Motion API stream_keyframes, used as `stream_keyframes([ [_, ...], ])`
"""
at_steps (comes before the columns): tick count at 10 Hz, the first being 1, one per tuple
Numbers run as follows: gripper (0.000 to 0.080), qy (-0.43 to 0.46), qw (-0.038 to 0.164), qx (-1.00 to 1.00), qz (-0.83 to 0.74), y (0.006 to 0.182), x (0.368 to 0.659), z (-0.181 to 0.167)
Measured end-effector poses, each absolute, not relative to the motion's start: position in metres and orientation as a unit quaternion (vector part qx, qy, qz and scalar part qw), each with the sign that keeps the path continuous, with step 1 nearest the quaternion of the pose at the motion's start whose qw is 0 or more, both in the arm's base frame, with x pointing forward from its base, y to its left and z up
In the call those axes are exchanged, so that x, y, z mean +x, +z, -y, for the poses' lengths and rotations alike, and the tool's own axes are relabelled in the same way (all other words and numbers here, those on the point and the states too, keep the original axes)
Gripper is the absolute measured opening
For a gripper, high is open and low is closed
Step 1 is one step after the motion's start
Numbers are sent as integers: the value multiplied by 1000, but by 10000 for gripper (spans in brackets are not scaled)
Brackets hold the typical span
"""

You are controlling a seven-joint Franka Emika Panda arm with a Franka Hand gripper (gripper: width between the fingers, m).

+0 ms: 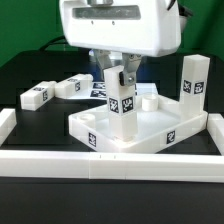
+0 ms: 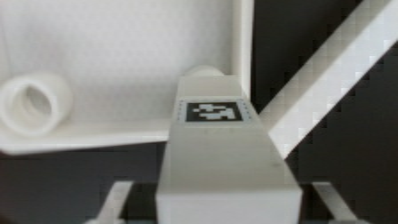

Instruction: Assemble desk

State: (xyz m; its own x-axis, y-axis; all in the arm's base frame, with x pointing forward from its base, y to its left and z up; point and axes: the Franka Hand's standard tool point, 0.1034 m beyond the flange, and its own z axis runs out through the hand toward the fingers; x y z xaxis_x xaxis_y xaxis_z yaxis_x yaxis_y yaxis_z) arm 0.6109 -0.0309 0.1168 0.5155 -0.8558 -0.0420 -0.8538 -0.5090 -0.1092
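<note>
My gripper (image 1: 119, 75) is shut on a white leg block (image 1: 121, 100) and holds it upright by its upper part. The block's lower end, with a black-and-white tag, hangs over the inside of the rimmed white tabletop (image 1: 130, 140); whether it touches I cannot tell. In the wrist view the same leg block (image 2: 217, 150) runs away from my gripper (image 2: 222, 205), with a finger on each side. Beyond it lies the tabletop (image 2: 125, 60), with a round recess (image 2: 32, 103) in one corner, off to the side of the block's end.
Another leg block (image 1: 192, 78) stands upright at the tabletop's far corner on the exterior view's right. Two leg blocks (image 1: 38, 96) (image 1: 72, 87) lie on the black table at the left. The marker board (image 1: 95, 90) lies to the right of them. A low white border wall (image 1: 110, 165) runs along the front.
</note>
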Motion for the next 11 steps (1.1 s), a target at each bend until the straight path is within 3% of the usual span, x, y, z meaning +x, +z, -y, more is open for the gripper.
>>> stream_keyframes([
  [4, 291, -5, 60, -844, -534, 117, 611, 28],
  [6, 608, -8, 60, -864, -500, 117, 611, 28],
  [11, 649, -20, 55, -953, -296, 116, 611, 26],
])
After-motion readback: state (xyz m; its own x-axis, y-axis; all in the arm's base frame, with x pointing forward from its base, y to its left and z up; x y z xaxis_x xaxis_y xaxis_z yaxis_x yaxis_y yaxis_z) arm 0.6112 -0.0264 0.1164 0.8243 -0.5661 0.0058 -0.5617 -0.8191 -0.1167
